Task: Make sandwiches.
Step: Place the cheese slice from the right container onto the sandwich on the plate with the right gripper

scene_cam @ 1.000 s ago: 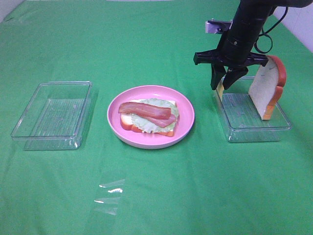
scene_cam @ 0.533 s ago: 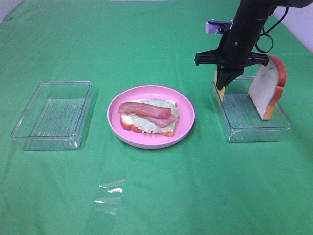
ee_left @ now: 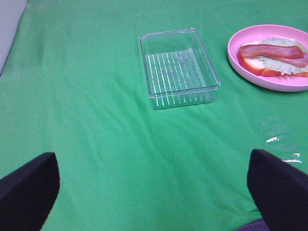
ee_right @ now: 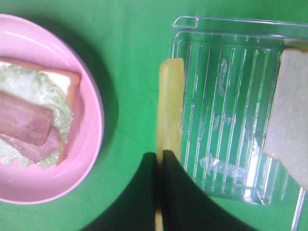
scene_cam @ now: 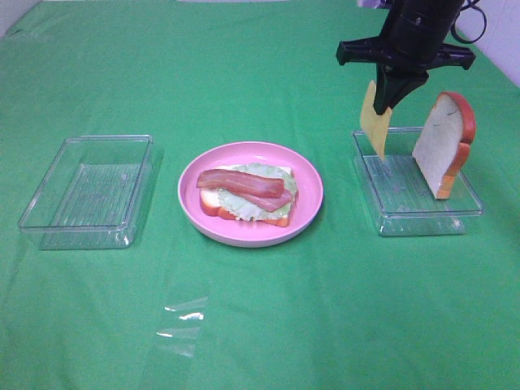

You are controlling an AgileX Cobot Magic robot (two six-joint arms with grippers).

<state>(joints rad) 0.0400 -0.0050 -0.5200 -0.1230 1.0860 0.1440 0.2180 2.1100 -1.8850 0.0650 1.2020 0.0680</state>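
A thin yellow cheese square [scene_cam: 375, 122] is pinched by its upper edge in the right claw [scene_cam: 391, 96] and hangs vertically beneath it. A white bread slice [scene_cam: 443, 150] with orange-brown crust is stood on edge just beside the claw, lower down. Well apart on the claw's other side, a second slice [scene_cam: 213, 201] is laid flat, topped with pale green lettuce [scene_cam: 276, 207] and red-brown bacon strips [scene_cam: 242, 184].

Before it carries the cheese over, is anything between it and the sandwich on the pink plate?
Nothing visible. The cheese hangs from the right gripper above the left edge of the clear tray; only green cloth lies between it and the pink plate.
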